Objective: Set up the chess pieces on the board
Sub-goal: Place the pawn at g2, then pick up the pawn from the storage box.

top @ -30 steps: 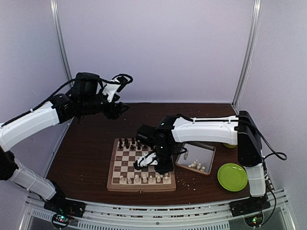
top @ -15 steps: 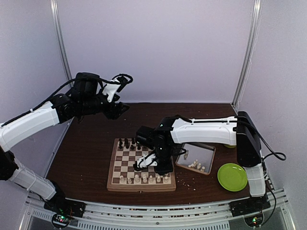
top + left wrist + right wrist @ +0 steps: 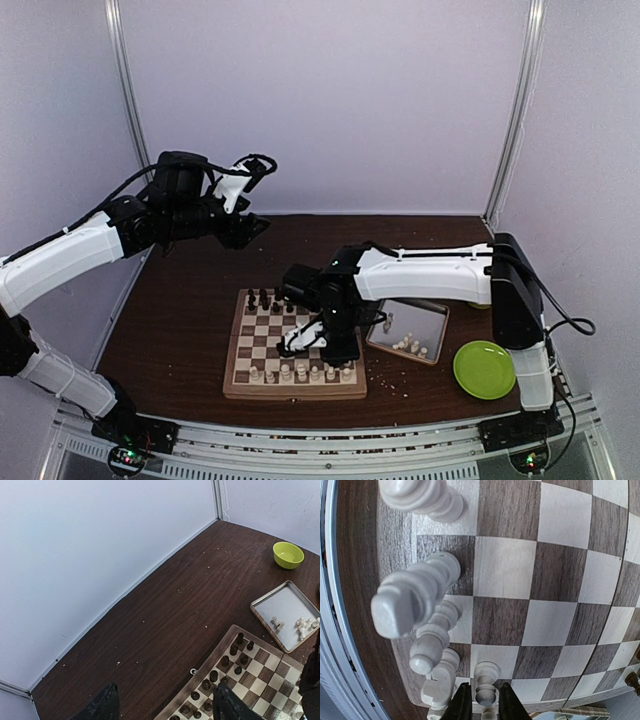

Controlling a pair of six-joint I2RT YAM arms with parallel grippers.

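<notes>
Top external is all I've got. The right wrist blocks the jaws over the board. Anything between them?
Observer: Yes. The right wrist view shows one cream piece standing upright between the right jaws, on the board.
Operator: Gripped or loose?
Observer: Can't tell. The fingertips sit close on both sides of it.
Operator: Left jaws?
Observer: The left wrist view shows them wide apart with nothing between them, above the table.
</notes>
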